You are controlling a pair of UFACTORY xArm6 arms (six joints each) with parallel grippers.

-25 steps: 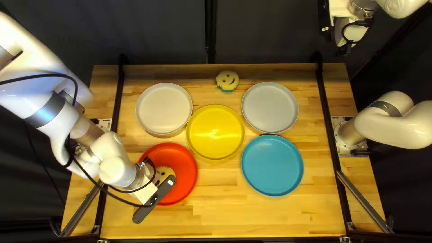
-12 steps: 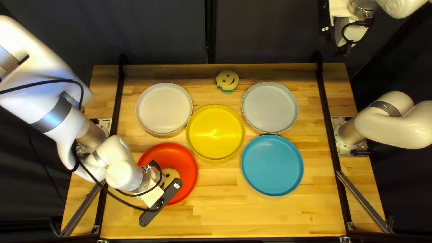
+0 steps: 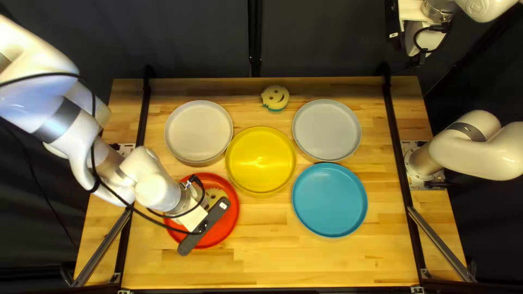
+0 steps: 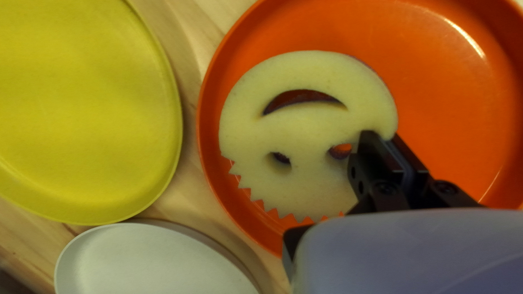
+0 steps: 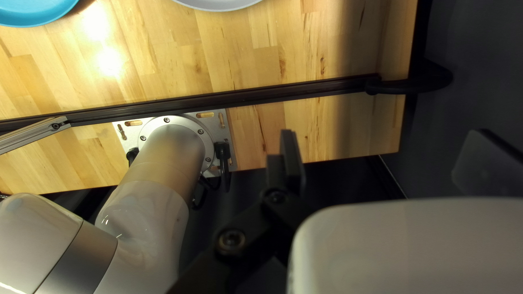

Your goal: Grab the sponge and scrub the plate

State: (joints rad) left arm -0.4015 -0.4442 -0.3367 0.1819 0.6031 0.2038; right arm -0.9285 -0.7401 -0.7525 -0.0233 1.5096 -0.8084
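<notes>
Scrubbing in hand. Left gripper pinches sponge at red plate's one o'clock, top left view; contact pressure hard to judge. Right gripper gapes, idle. Next: press lightly, sweep towards six. Versus earlier frame: sponge shifted towards one o'clock.

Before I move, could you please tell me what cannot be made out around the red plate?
- Underside of the sponge, and whether it touches the red plate: hidden by its own top, left wrist view.
- Part of its toothed edge: behind the left gripper, left wrist view.
</notes>
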